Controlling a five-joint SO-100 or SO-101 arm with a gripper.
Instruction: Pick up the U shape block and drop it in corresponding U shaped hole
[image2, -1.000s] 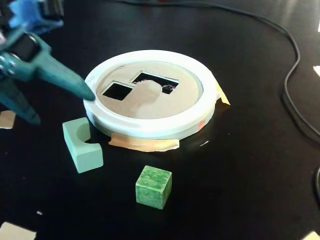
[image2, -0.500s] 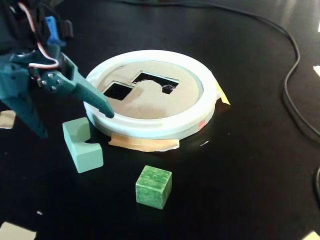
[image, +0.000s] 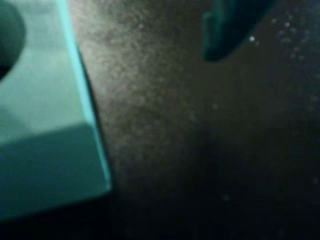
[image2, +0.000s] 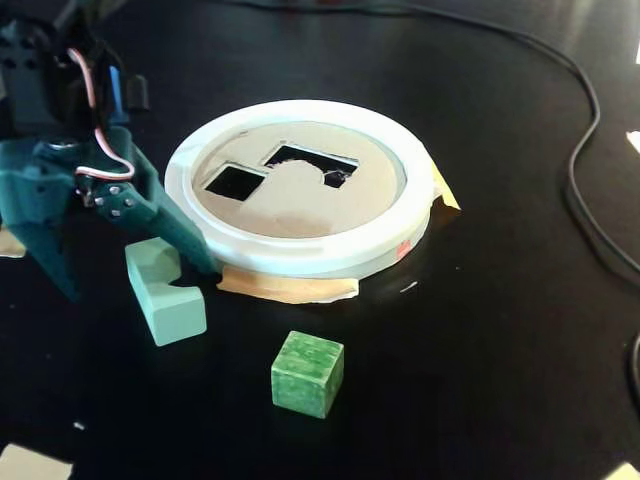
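Note:
The pale mint U shape block (image2: 165, 297) lies flat on the black table, left of the disc, its notch turned toward the disc. It fills the left of the wrist view (image: 45, 125), with the dark notch at the top left corner. My dark green gripper (image2: 135, 278) is open and straddles the block, one finger (image2: 55, 260) to its left and the other (image2: 185, 240) between block and disc. One fingertip (image: 225, 35) shows in the wrist view, apart from the block. The U shaped hole (image2: 312, 160) is in the tan disc (image2: 300, 205).
The disc has a white rim (image2: 300, 257) and a smaller square cutout (image2: 233, 181), and is taped down. A darker green cube (image2: 308, 373) stands in front of the disc. A black cable (image2: 590, 150) runs along the right side.

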